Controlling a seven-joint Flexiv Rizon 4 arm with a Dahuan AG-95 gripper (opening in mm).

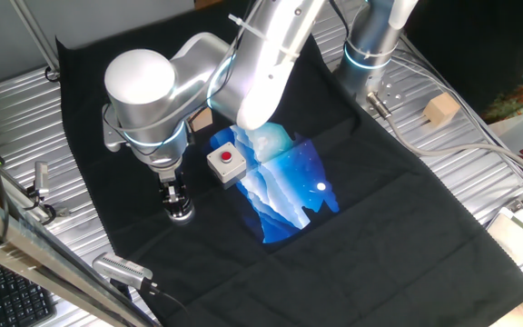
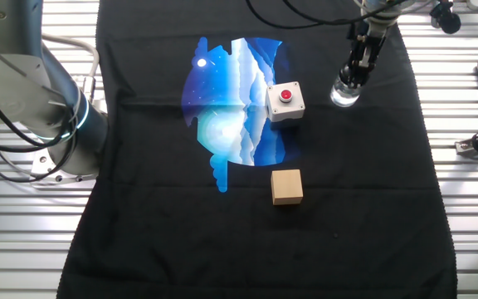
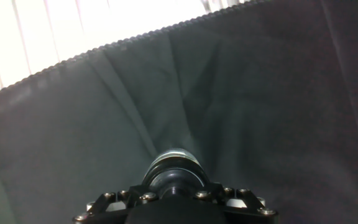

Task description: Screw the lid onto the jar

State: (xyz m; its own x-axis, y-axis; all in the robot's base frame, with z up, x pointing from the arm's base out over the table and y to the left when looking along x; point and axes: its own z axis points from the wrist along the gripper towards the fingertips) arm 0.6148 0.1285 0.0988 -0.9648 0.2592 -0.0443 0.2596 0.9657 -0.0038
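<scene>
Hand view looks straight down the gripper (image 3: 174, 186) onto the jar (image 3: 174, 167), which stands on the black cloth (image 3: 260, 93) directly under the fingers. From one fixed view the jar (image 1: 181, 213) sits at about eight o'clock from the red-button box (image 1: 226, 162) — near it, not touching. The lid (image 2: 349, 80) appears pinched between the jaws on the jar's mouth, though no view shows the contact clearly. The risk, as I judge it: a tilted lid could cross-thread, or the unheld jar could spin with the twist — even tip on the soft cloth.
</scene>
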